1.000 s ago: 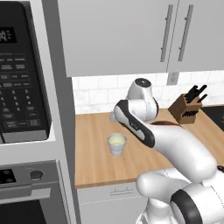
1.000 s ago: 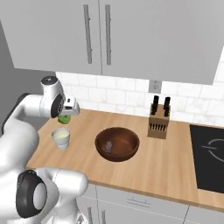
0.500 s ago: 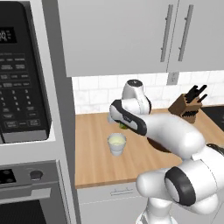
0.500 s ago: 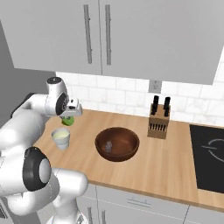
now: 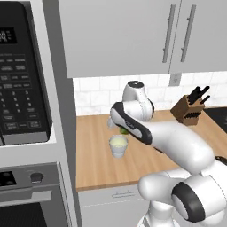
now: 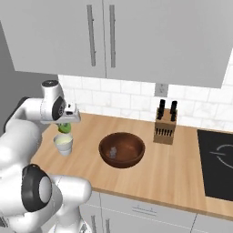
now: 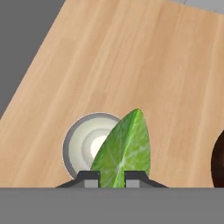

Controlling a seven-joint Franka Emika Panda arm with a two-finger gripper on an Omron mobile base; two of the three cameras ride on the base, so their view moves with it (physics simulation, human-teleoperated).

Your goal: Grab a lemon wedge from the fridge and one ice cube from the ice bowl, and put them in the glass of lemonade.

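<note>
- I see my fingers (image 7: 112,178) shut tight on the lemon wedge (image 7: 124,151); in the hand view the wedge sits right btwn the 2 dark tips, pointy end away from the cam.
- In the hand view the wedge covers part of the glass of lemonade (image 7: 85,142), so it hangs above the glass, a bit off to one side of the middle.
- From the right base view the green wedge (image 6: 64,128) is just above the glass (image 6: 63,144), not in it.
- From the left base view I see a bit of green (image 5: 124,131) under the arm, close over the glass (image 5: 118,146).
- The glass stands upright on the wood worktop (image 6: 182,168), near its left end.
- The ice bowl (image 6: 122,149) sits on the worktop to the right of the glass, apart from it. I can see 1 small grey ice cube (image 6: 112,151) inside.
- A knife block (image 6: 164,128) stands behind the bowl, near the tiled wall.
- Grey cupboards (image 6: 136,41) hang over the worktop.
- A black microwave (image 5: 22,75) is on the far left in the left base view.
</note>
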